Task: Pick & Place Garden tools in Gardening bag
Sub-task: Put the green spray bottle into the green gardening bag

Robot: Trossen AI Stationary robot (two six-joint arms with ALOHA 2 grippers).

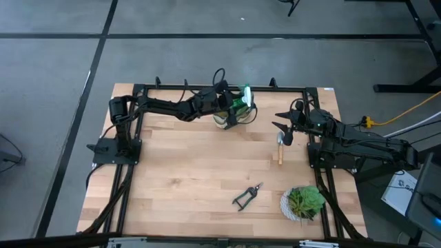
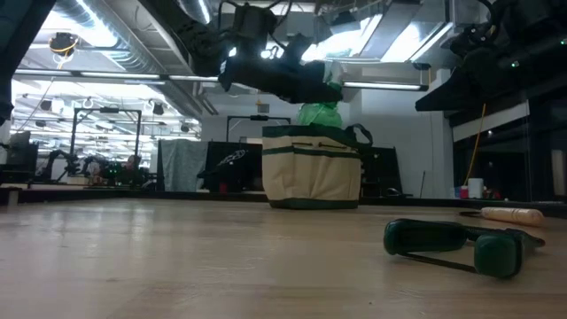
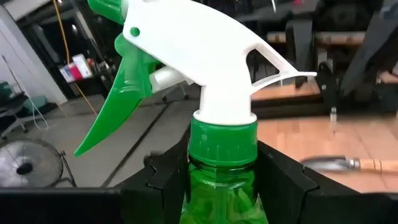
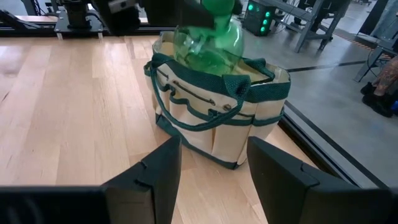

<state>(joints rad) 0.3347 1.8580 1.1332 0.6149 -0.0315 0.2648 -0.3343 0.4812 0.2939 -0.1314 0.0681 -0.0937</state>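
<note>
The beige gardening bag (image 4: 211,124) with green trim stands upright on its base at the table's far edge. My left gripper (image 1: 238,105) reaches over it from the left, shut on the translucent green spray bottle (image 4: 208,40), whose white head and green trigger (image 3: 112,112) fill the left wrist view. A wooden-handled trowel (image 1: 280,149) lies flat at the right. The green-handled pruning shears (image 1: 247,197) lie flat near the front. My right gripper (image 1: 283,128) waits open at the right, facing the bag, with nothing between its fingers. My left gripper pinches the bottle's neck and shoulder (image 3: 221,186), just under the green collar, between its two fingers (image 3: 155,183). The fingers come nearly level from the table's left. The bottle hangs upright, its lower body (image 4: 205,53) at the mouth of the bag.
A leafy plant in a white pot (image 1: 303,203) stands at the front right corner. A black metal frame (image 1: 179,87) runs along the table's far and side edges. Bare wood spreads over the table's middle and left (image 1: 186,165).
</note>
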